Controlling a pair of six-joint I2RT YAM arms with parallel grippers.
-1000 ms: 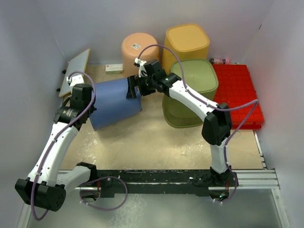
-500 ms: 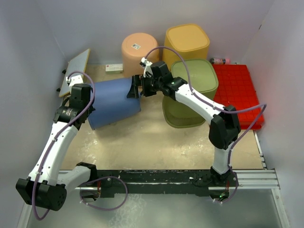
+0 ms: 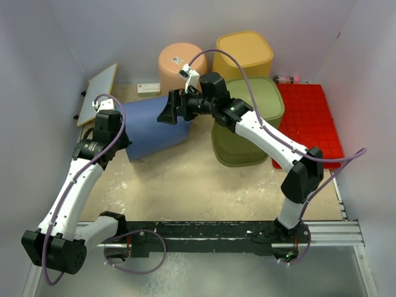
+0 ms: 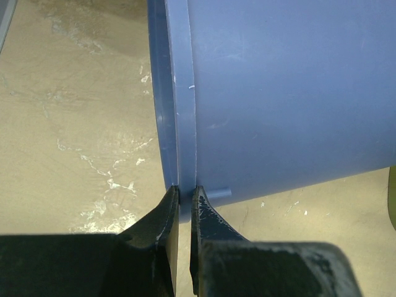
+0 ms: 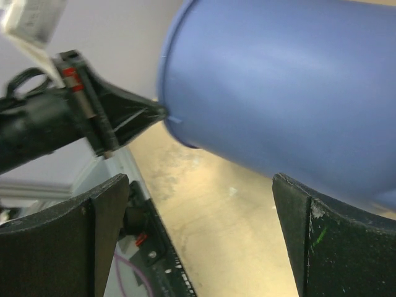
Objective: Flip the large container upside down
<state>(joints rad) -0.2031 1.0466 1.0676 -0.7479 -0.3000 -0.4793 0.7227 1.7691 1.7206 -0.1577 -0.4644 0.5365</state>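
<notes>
Since a second ago the blue container [image 3: 151,127] has tipped, its closed end lifting toward the back wall, and the right arm's elbow has swung out toward the right wall.

Pale lilac walls [image 3: 37,55] close the space in on three sides of the container. The tabletop [image 3: 185,179] is tan, mottled with white scuffs and cracks, most plainly on the near side of the container. A black rail [image 3: 204,235] runs along the near edge.

Right of the blue container stands a green container [image 3: 250,120] with a red gridded tray [image 3: 312,120] beyond it. Behind it are a yellow container [image 3: 242,52] and a round peach one [image 3: 182,62]. To its left a wooden board [image 3: 98,91] leans at the wall, and a small white box [image 3: 148,88] lies just behind it.

The blue container lies tilted on its side, left of centre, open end toward the left wall. The left hand [image 4: 184,192] is pressed together on its rim, pinching the lip. The right hand [image 5: 199,179] is spread wide at the closed end, both fingers [image 5: 105,235] on the same side; whether the fingers touch the container cannot be told.
</notes>
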